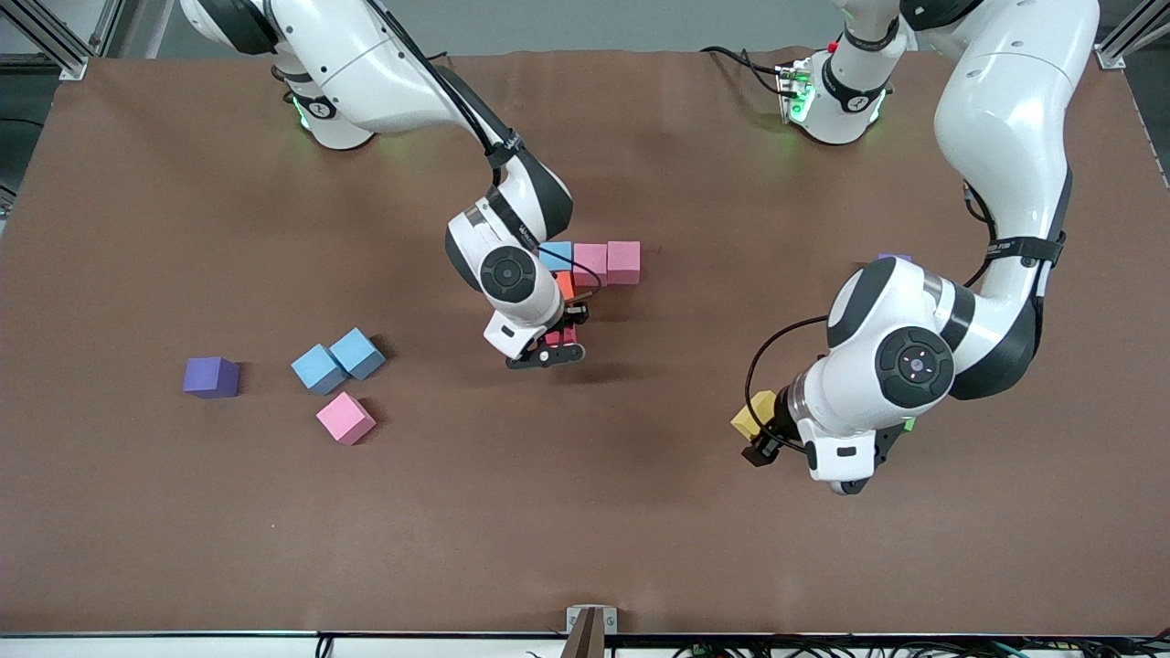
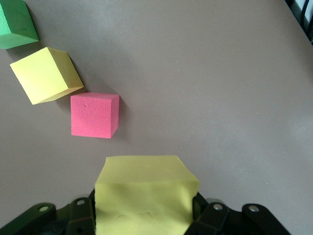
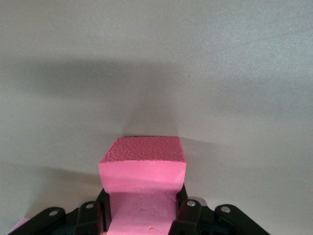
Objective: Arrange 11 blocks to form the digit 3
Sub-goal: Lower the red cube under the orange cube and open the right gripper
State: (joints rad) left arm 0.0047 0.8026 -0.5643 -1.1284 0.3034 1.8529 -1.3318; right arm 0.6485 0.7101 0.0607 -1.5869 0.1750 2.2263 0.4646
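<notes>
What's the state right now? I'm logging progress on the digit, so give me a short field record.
left gripper: shut on held yellow block, toward the left arm's end of the table
right gripper: shut on held pink block, by the orange block
figure so far: light blue block and two pink blocks in a row, orange block touching
loose: blue pair, pink cube, purple cube; green cube, yellow cube, pink cube

Brown matte table (image 1: pixel 183 183), metal framing (image 1: pixel 55 37) at corners, perhaps cables along the edge.
</notes>
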